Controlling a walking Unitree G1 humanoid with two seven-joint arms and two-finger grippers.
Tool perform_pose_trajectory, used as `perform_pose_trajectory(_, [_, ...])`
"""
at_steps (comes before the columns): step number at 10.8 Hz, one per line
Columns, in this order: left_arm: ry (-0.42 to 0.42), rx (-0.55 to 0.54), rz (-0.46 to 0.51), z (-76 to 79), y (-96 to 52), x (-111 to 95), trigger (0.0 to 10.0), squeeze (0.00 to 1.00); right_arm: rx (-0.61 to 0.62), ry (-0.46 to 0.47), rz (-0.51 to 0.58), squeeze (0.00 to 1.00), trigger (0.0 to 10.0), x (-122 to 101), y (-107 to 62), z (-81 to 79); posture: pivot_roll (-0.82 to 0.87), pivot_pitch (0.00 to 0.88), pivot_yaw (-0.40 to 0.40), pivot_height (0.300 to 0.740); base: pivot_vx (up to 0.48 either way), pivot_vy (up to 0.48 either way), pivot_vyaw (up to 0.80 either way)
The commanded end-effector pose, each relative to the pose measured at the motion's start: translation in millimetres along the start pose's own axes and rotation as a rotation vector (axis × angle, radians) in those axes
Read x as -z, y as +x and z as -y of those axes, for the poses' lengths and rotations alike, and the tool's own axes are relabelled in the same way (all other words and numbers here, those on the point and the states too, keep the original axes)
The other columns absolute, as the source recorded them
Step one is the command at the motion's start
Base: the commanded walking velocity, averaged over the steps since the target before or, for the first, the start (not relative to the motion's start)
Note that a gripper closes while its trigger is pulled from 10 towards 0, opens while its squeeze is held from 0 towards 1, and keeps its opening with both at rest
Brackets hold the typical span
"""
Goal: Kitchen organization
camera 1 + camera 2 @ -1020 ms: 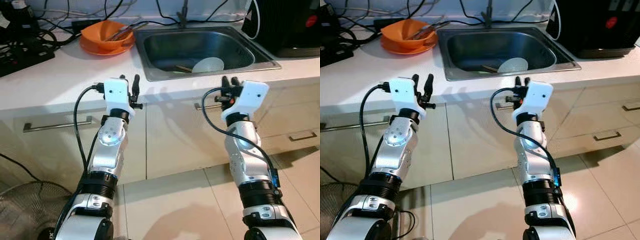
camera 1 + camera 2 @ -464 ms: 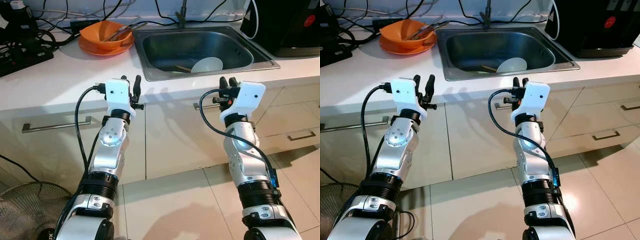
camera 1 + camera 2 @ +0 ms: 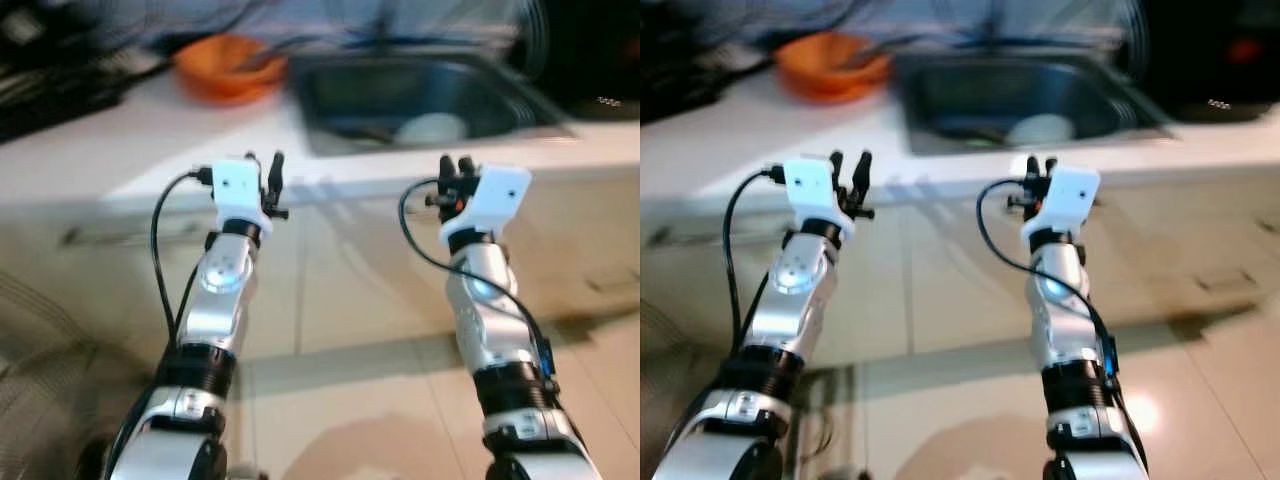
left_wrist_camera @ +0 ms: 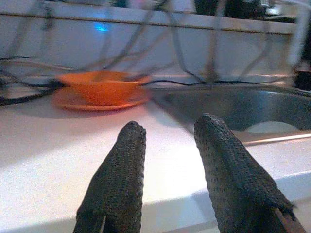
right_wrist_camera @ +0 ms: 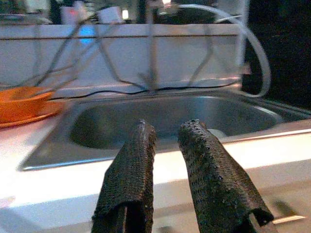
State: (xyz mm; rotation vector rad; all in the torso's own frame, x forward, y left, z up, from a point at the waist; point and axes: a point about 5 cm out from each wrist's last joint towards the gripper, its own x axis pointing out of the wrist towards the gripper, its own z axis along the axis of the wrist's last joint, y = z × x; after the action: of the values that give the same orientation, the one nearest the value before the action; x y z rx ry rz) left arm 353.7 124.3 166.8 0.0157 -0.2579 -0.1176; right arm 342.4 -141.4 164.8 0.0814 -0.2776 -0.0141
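Both eye views are blurred. My left gripper (image 3: 263, 160) is raised in front of the white counter (image 3: 120, 150), open, with nothing between its fingers. My right gripper (image 3: 456, 162) is held up before the steel sink (image 3: 330, 148), open by a narrow gap and empty. An orange bowl (image 3: 228, 68) on an orange plate holds utensils, left of the sink. A white bowl (image 3: 432, 127) lies in the sink. The left wrist view looks over the counter at the orange bowl (image 4: 99, 86); the right wrist view looks into the sink (image 5: 170, 116).
A black appliance (image 3: 600, 50) stands at the counter's right end. Black cables and boxes (image 3: 50, 80) crowd the back left. Cabinet fronts (image 3: 340, 260) run under the counter, above a tiled floor (image 3: 350, 400). A fan (image 3: 40, 330) stands low on the left.
The whole picture has blurred and shifted, so the camera moved. Both arms hold the same raised pose and the fingers are unchanged.
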Motion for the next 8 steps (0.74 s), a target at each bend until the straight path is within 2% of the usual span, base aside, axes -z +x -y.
perform_pose_trajectory(1, [0.004, 0.005, 0.001, 0.8, 2.4, -2.2, 10.0, 0.0, 0.002, 0.005, 0.02, 0.0, 10.0, -3.3, 1.9, 0.0, 0.0, 0.009, -0.021, 0.74, 0.274, 0.0, 0.0])
perform_pose_trajectory(3, [0.006, 0.006, 0.0, 1.1, 3.0, -2.5, 10.0, 0.0, 0.006, -0.002, 0.019, 0.0, 10.0, -3.7, 2.7, 1.3, 0.0, 0.01, -0.021, 0.74, 0.285, 0.0, 0.0])
perform_pose_trajectory(5, [0.005, 0.004, -0.001, 0.9, 3.1, -2.9, 10.0, 0.0, -0.003, -0.01, 0.025, 0.0, 10.0, -4.4, 3.1, -1.3, 0.01, 0.01, -0.024, 0.74, 0.291, 0.0, 0.48])
perform_pose_trajectory(8, [0.004, 0.002, -0.001, 0.1, 2.9, -2.9, 10.0, 0.0, -0.002, -0.01, 0.026, 0.0, 10.0, -4.5, 3.5, -0.5, 0.01, 0.012, -0.024, 0.74, 0.295, 0.0, 0.0])
